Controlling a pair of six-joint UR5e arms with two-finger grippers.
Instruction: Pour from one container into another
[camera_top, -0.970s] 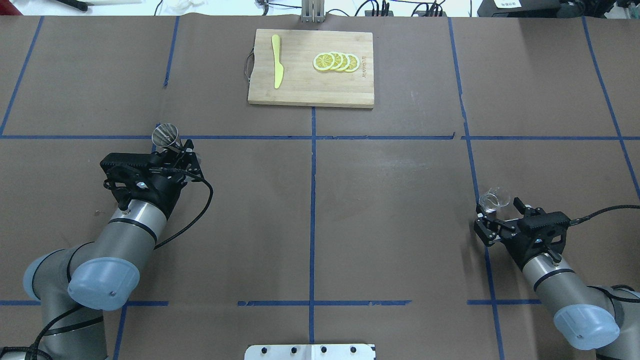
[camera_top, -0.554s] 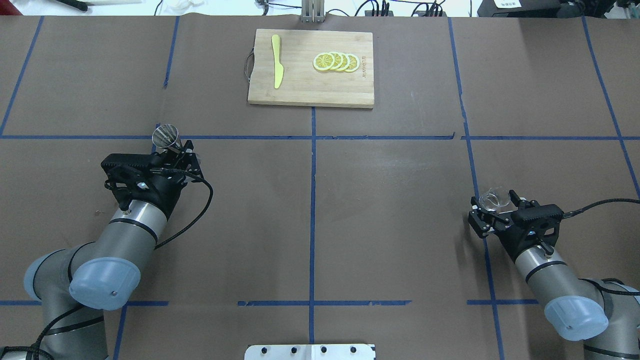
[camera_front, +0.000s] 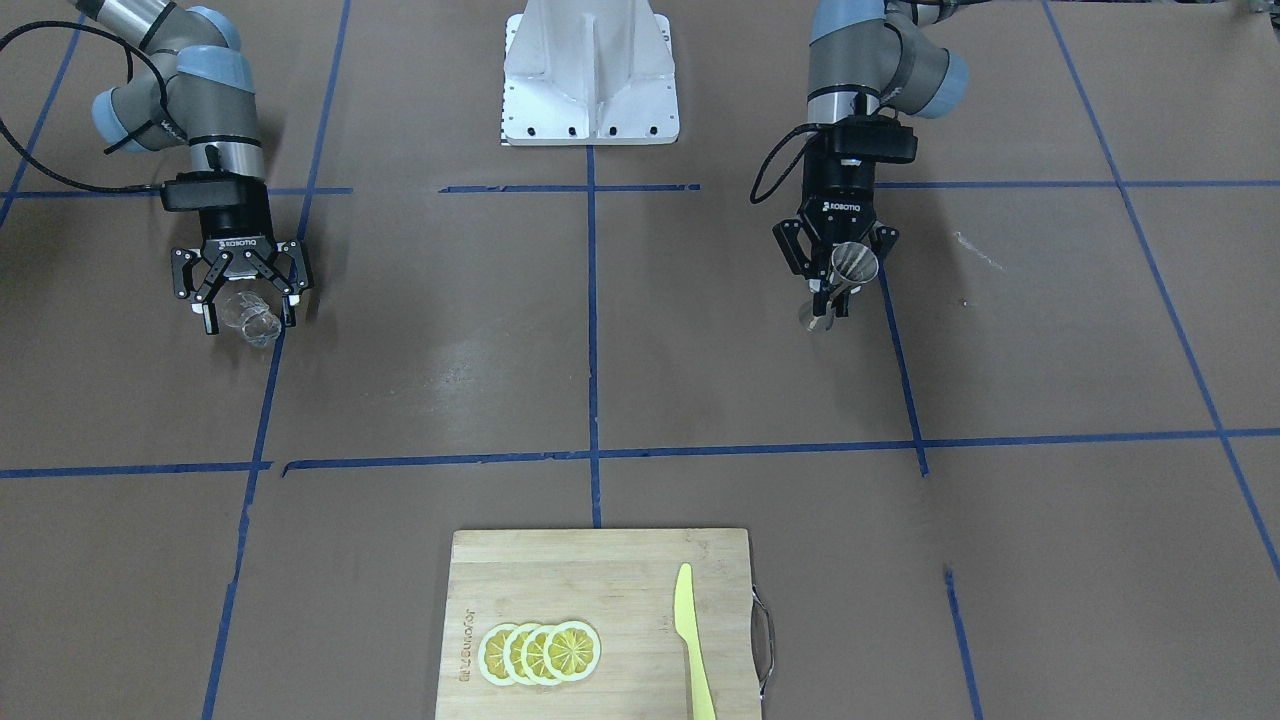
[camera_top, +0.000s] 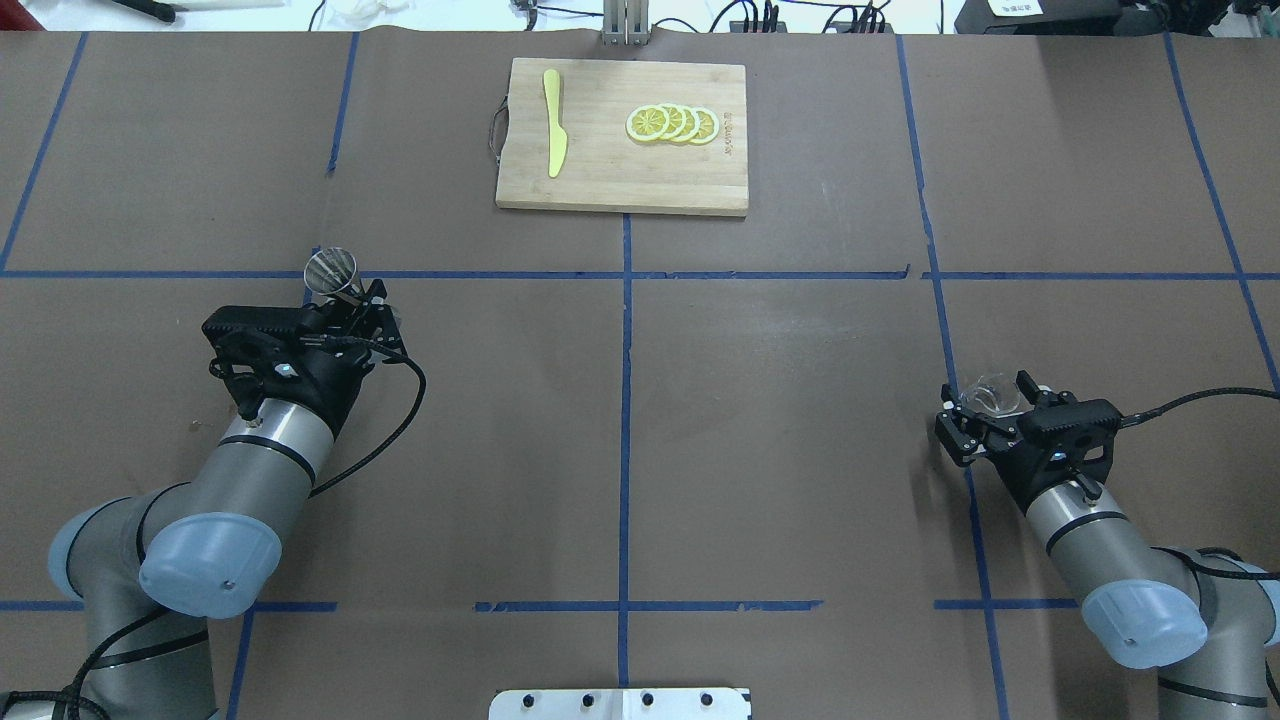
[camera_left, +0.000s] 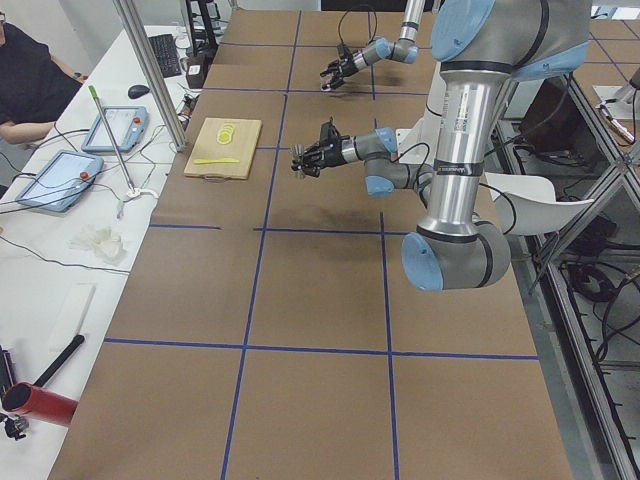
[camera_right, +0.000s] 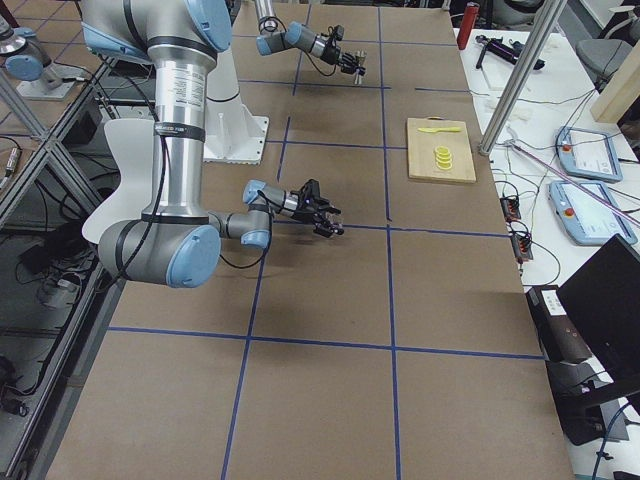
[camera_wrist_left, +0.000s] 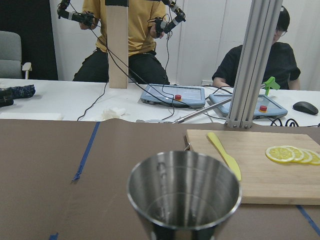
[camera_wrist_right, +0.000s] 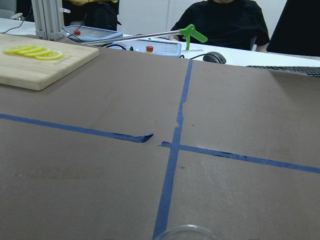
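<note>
Left gripper (camera_front: 830, 290) points forward, jaws pinching the jigger (camera_front: 853, 262); right gripper (camera_front: 247, 310) sits low, jaws spread around the glass cup (camera_front: 255, 325).

Right wrist camera only catches the rim of the glass cup (camera_wrist_right: 185, 231) at its bottom edge. Left wrist camera cuts the jigger (camera_wrist_left: 184, 197) off partway down the upper cone. Side views: cup's too tiny to make out.
</note>
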